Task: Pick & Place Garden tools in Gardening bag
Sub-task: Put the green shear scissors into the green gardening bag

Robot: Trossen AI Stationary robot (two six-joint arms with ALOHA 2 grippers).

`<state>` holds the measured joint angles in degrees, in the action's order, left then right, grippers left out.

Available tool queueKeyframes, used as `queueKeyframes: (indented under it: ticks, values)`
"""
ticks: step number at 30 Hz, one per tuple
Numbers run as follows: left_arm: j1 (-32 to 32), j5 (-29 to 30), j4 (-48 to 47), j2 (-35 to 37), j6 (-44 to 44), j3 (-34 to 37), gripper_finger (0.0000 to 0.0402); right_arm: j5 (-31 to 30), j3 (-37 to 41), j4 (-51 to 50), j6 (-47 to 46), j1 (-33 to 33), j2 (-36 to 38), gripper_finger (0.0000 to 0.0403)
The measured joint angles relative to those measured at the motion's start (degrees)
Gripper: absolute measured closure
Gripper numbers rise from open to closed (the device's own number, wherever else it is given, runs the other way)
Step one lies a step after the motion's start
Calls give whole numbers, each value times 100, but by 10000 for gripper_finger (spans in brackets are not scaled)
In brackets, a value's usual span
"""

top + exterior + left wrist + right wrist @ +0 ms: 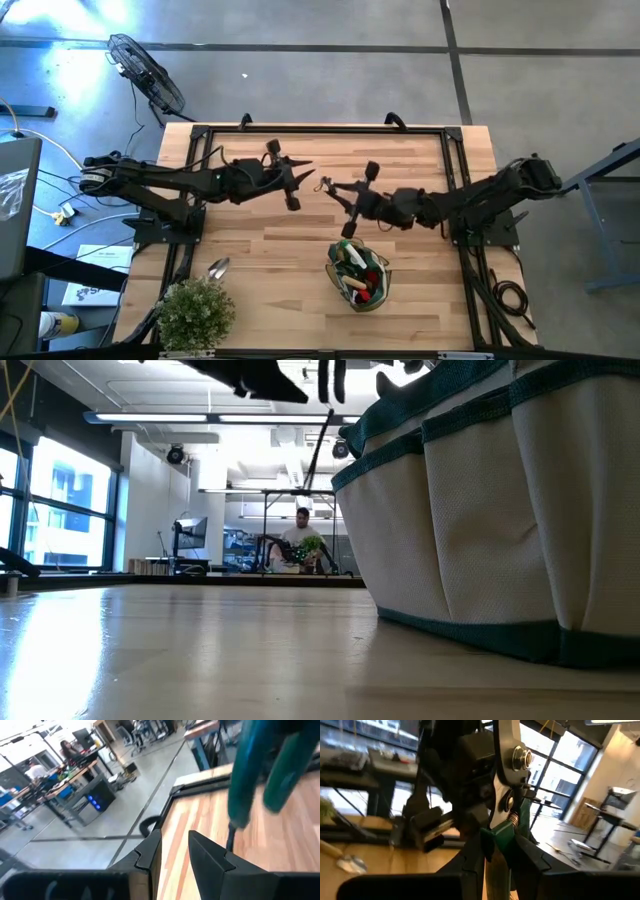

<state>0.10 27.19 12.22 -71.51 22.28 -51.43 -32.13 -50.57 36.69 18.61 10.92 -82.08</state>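
Table [280, 240] pale smooth wood; gardening bag [500, 510] woven cloth; pruners [512, 760] shiny metal.

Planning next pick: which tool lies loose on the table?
The silver trowel beside the plant; the pruners are in the right gripper, the rest in the bag.

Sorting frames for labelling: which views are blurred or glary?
Left wrist view: green pruner handles smeared close to the lens. Low view: gardening bag fills the right, near tabletop soft. High view: glare on the floor top left. Right wrist view: bright windows behind.
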Motion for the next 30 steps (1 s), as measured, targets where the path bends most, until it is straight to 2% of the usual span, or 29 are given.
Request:
queueKeyframes:
  ticks: [10, 13, 17, 24, 28, 30]
  values:
    - [-9, 123, -379, 0, -24, 0, 311, -2135, 0, -312, 1359, 711, 3, 345]
    - [-9, 109, -384, -1, -198, 1, 311, -2549, 0, -363, 2004, 841, 7, 345]
    - [-9, -91, -384, -1, -599, 1, 311, -2691, 0, -570, 3019, 940, 9, 345]
    - [-11, -993, -408, 1, -1139, 1, 311, -2776, 0, -1073, 4482, 978, 7, 340]
    - [-4, -1719, -713, 79, -1566, 1, 311, -3051, 0, -1089, 5230, 977, 7, 344]
    - [-4, -2185, -833, 140, -1931, -26, 311, -2925, 0, -1163, 5509, 966, 7, 344]
